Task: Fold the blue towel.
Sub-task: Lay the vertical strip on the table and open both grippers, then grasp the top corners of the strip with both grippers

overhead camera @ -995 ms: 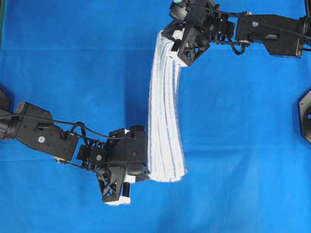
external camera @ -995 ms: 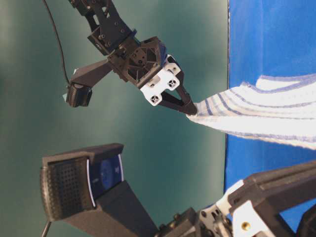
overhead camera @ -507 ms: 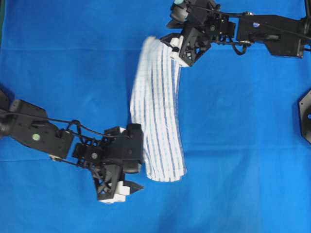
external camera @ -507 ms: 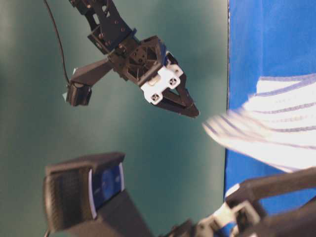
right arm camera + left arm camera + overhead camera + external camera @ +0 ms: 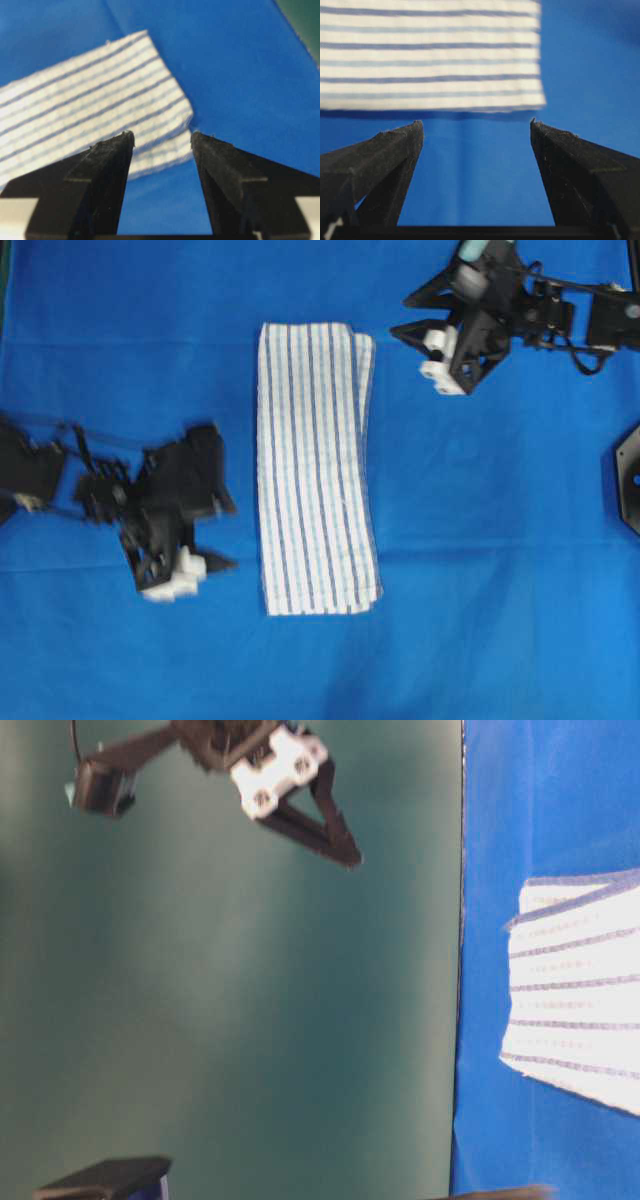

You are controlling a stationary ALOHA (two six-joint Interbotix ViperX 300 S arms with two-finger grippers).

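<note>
Both claws, left gripper (image 5: 205, 562) and right gripper (image 5: 418, 340), gape empty, having just let go; blue towel (image 5: 315, 470) lies folded lengthwise, seemingly flat, one fold done.

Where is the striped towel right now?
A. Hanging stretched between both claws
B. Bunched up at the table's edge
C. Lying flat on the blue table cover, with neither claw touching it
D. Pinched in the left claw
C. The blue towel lies flat as a folded strip on the table cover, while the left gripper and the right gripper both stand open and off to its sides.
</note>
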